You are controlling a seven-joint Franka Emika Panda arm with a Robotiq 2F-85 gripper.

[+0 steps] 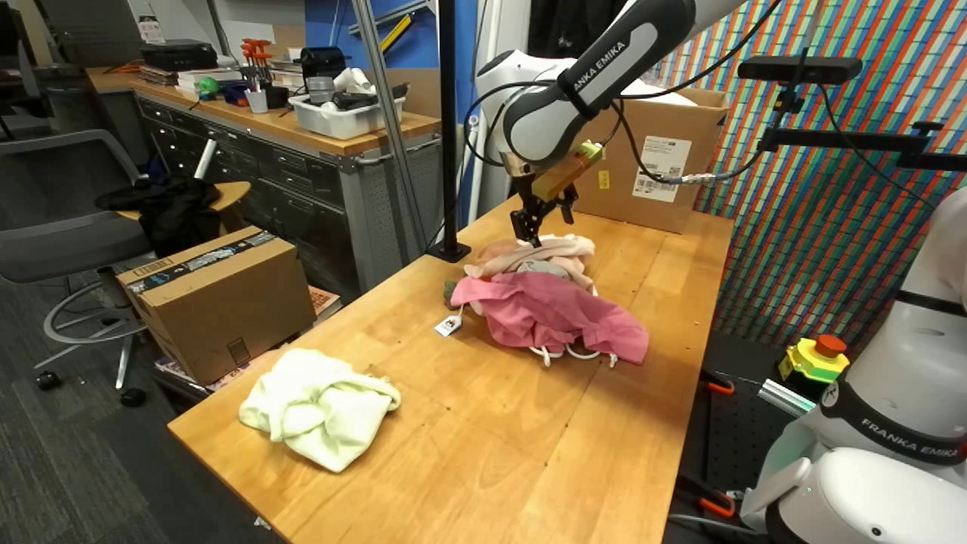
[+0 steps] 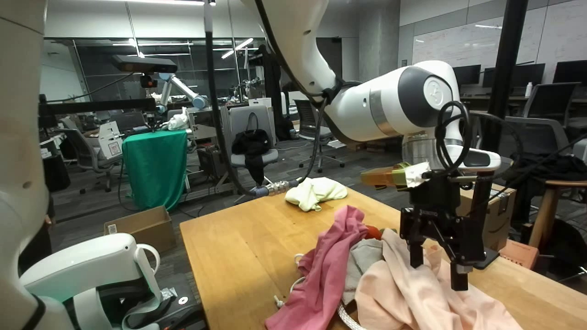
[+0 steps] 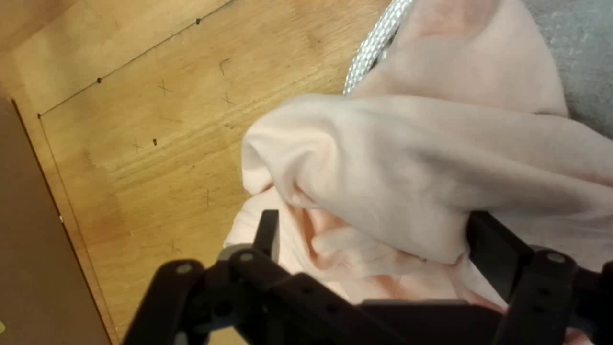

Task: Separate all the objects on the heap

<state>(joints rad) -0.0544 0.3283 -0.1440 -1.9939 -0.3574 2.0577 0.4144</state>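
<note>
The wooden counter [image 1: 468, 431] carries the heap [image 1: 548, 302] at the centre of an exterior view, its peach cloth [image 3: 392, 143] directly beneath the claw [image 3: 376, 235], whose fingers stand wide apart, gripping nothing; a pale green cloth [image 1: 321, 412] lies lower left, well away. "FRANKA EMIKA" reads on a black band [image 1: 906, 438] at lower right; markings on the white tag [image 1: 449, 325] beside the heap are unreadable.

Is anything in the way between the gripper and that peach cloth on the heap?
Nothing visible. The open gripper is right over the peach cloth, though I can't tell whether they touch; the pink cloth lies off to one side.
</note>
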